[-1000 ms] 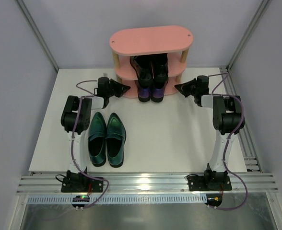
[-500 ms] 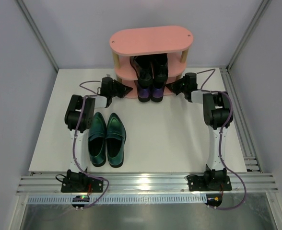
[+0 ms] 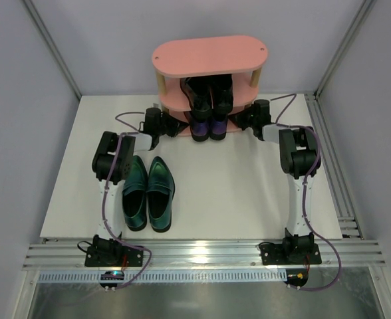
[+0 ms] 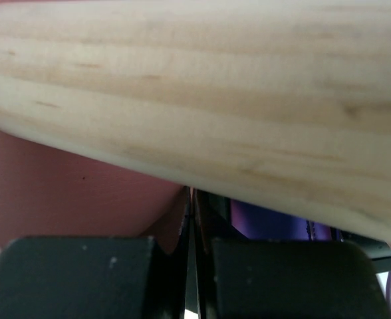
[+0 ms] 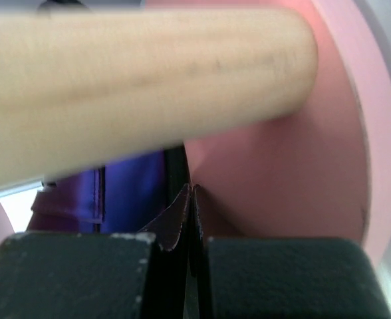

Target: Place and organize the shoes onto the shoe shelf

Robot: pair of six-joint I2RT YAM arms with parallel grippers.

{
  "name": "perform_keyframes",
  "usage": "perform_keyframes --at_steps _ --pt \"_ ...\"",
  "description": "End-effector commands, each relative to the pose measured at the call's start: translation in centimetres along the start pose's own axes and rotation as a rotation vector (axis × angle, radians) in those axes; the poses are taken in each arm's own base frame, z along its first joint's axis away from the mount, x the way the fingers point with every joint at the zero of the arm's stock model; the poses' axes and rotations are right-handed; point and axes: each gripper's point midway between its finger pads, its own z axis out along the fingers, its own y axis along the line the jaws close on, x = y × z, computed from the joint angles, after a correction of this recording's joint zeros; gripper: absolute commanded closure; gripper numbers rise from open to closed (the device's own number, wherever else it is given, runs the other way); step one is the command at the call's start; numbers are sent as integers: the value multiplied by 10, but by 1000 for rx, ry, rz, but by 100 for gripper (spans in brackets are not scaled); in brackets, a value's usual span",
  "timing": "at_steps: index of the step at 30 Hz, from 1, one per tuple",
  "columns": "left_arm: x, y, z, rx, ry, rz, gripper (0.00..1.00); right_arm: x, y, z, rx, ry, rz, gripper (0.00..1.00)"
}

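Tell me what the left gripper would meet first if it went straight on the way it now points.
Most likely a purple shoe on the shelf's lower tier: in the wrist view it shows just beyond the shut left gripper, by the pink board. How close it is stays unclear.

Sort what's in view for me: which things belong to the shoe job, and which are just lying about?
Job: pink shoe shelf; black pair on it; purple pair on the tier below; teal-green pair on the table; left tool and right tool, both shut beside the shelf posts.
Lying about: metal rail at the near edge; arm cables.
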Motion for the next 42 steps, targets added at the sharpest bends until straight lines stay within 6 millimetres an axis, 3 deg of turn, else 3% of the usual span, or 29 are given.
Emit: perform_keyframes --at_steps 1,3,4,5,6,7,8,9,10,11,12,14,15,17,18,19,21,22,25,28,30,31,32,33,34,35,37,42 --pt "-3 -1 1 3 5 13 100 22 -5 -13 51 17 -16 96" --pt "-8 2 -3 -10 2 14 100 18 -20 -22 87 -18 1 96" --pt "-9 4 -5 -17 2 17 100 9 -12 -32 75 -47 3 96" --pt "-13 -3 -11 -7 -8 31 100 1 -18 -39 93 -91 8 96" --pt "-21 0 -17 -13 -22 31 100 2 -37 -49 134 -104 18 96" --pt "-19 7 -23 -28 -22 28 100 -7 -27 -63 117 -141 19 96" --pt "-26 -1 -33 -18 -44 45 100 -19 -31 -75 125 -191 23 96" --pt "-27 -1 -39 -19 -54 52 100 -17 -50 -86 155 -209 32 96" --pt "-28 8 -48 -43 -59 46 100 -21 -52 -97 159 -230 30 96" --pt "-29 8 -54 -44 -67 56 100 -33 -39 -115 129 -269 28 96" --pt "-33 -8 -66 -21 -87 70 100 -31 -51 -126 142 -277 28 96" --pt "-25 -4 -80 -35 -88 74 100 -34 -44 -145 120 -298 -3 96" --pt "-26 -23 -94 -2 -105 90 100 -38 -31 -162 82 -315 -23 96" --pt "-19 -28 -110 4 -111 92 100 -32 -12 -176 32 -278 -99 96" --pt "-19 -36 -117 14 -118 102 100 -32 10 -188 -14 -271 -133 96" --pt "-22 -59 -132 53 -143 124 100 -23 23 -194 -55 -221 -171 96" --pt "-17 -77 -146 68 -146 143 100 -18 42 -206 -91 -188 -233 96" --pt "-19 -99 -159 103 -169 174 100 -19 65 -218 -144 -191 -263 96" --pt "-20 -132 -173 130 -182 210 100 -22 95 -238 -192 -209 -297 96" --pt "-29 -155 -177 143 -201 225 100 -28 119 -245 -224 -225 -308 96" --pt "-33 -158 -169 123 -201 228 100 -34 136 -245 -243 -228 -318 96" --pt "-35 -169 -166 131 -203 236 100 -37 142 -244 -250 -229 -317 96" --pt "-36 -163 -156 112 -192 226 100 -38 141 -235 -239 -213 -313 96" --pt "-36 -164 -151 108 -188 224 100 -40 158 -236 -265 -207 -326 96" --pt "-35 -175 -147 119 -184 226 100 -41 162 -232 -265 -197 -331 96" --pt "-34 -168 -136 98 -172 225 100 -38 159 -222 -246 -170 -329 96" --pt "-33 -179 -128 96 -180 234 100 -41 174 -218 -263 -172 -341 96" --pt "-28 -172 -97 51 -154 234 100 -43 174 -193 -238 -137 -341 96"
